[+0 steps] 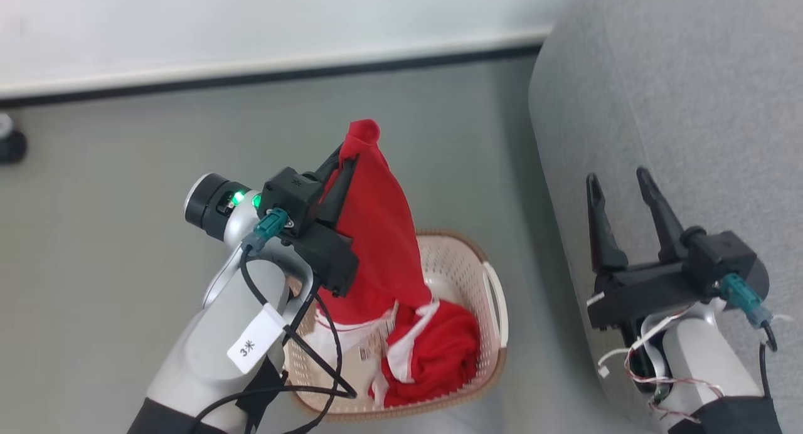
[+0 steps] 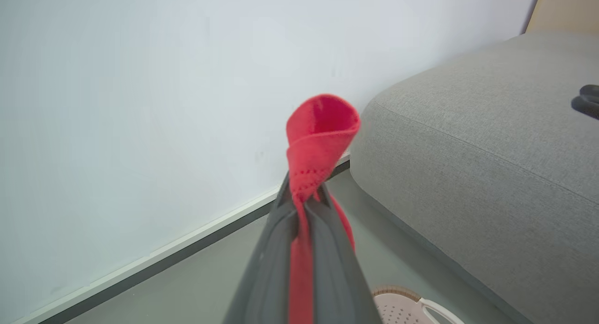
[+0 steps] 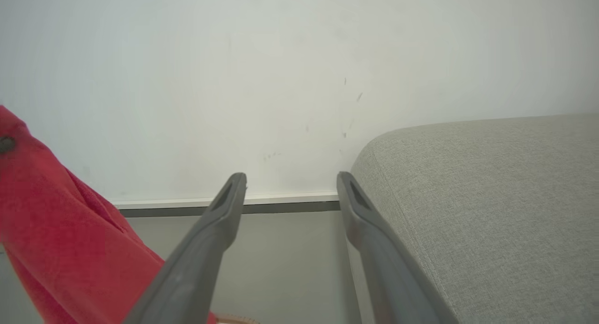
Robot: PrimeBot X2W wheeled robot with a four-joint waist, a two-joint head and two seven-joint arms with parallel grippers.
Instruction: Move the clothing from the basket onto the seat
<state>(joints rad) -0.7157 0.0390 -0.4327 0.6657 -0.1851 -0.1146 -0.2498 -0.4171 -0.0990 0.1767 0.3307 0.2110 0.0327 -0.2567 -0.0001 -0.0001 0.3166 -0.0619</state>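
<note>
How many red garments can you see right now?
2. The lifted garment hangs from the left gripper, jaws shut, above the basket; the bunched garment lies inside it. More may be hidden underneath.

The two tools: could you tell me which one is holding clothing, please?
The left tool, shut on a red garment hanging over the basket; the right tool is open and empty by the seat.

The basket (image 1: 455,261) stands on the floor (image 1: 125,233), near and central, with the seat (image 1: 690,95) just to its right. Clothing (image 1: 439,352) lies in the basket. Part of it rises out, pinched between the fingers of the left gripper (image 1: 346,155) above the basket's left side. The right gripper (image 1: 618,182), fingers apart, is over the seat's left edge. The wall (image 1: 251,26) lies far, behind floor and seat.
</note>
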